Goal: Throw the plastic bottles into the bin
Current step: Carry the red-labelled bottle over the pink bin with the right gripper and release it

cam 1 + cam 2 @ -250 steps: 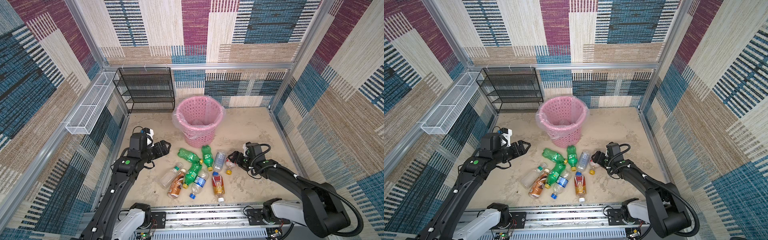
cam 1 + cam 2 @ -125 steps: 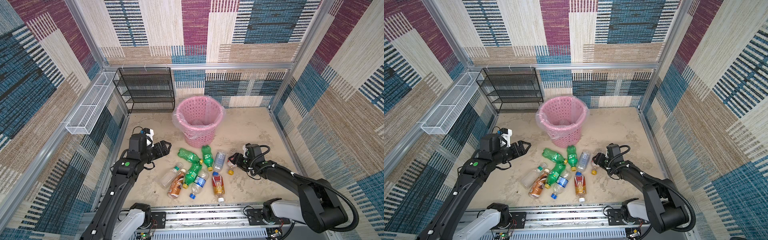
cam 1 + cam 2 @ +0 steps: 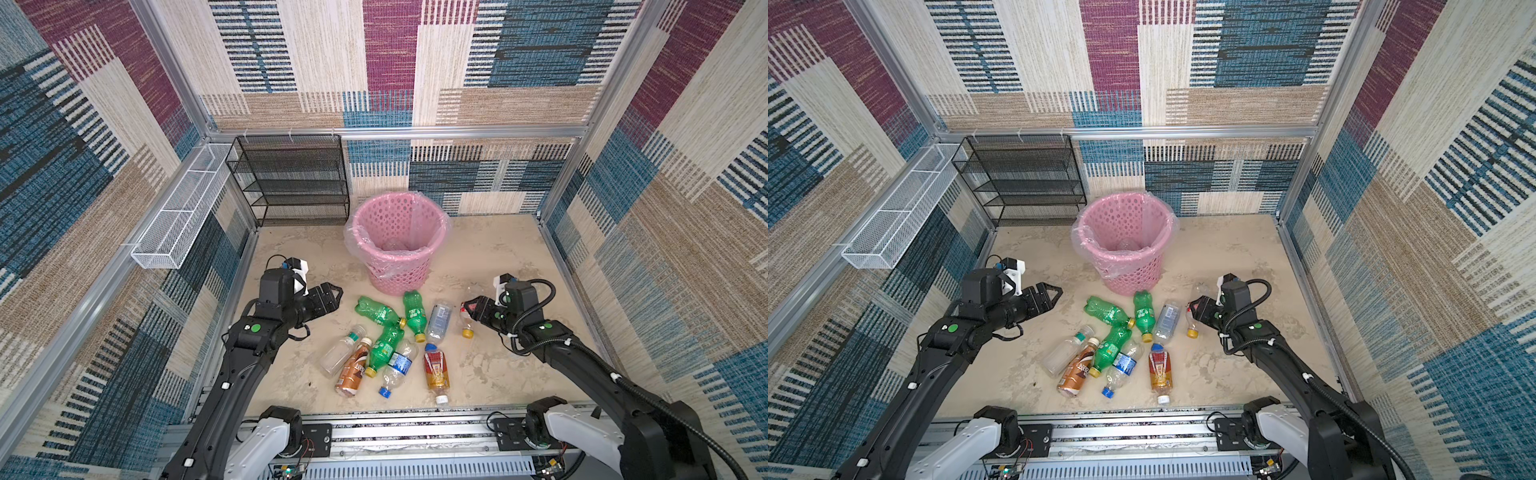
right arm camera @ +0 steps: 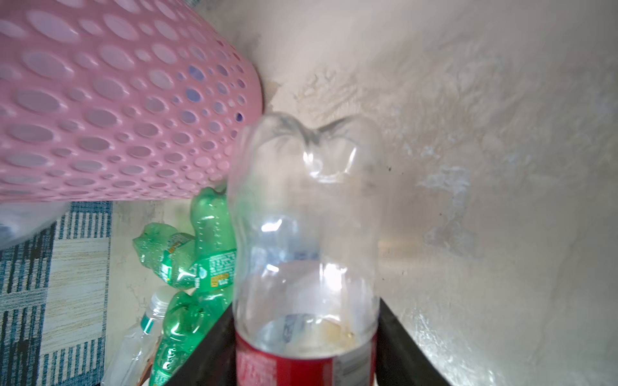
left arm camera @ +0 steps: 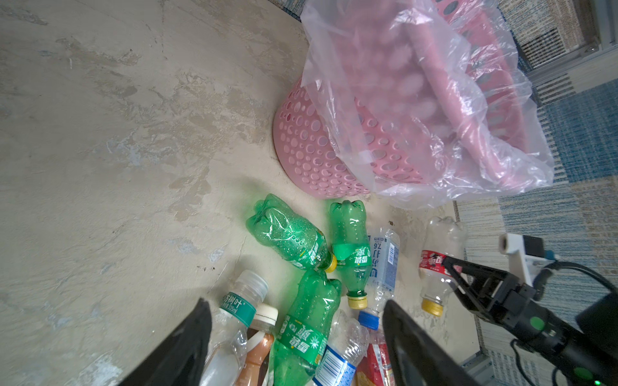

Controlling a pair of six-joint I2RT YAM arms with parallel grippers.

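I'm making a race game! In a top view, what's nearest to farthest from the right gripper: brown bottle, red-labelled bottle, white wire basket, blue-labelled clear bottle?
From the right gripper:
1. red-labelled bottle, between its jaws.
2. blue-labelled clear bottle, just left of it.
3. brown bottle, farther left, toward the front.
4. white wire basket, up on the left wall.

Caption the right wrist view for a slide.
Right end effector grips a clear red-labelled bottle near the pink bin.

Left gripper (image 3: 337,296) hung open, arm reaching inward; right gripper (image 3: 469,311) lay low, jaws clamped on a bottle (image 3: 466,323).
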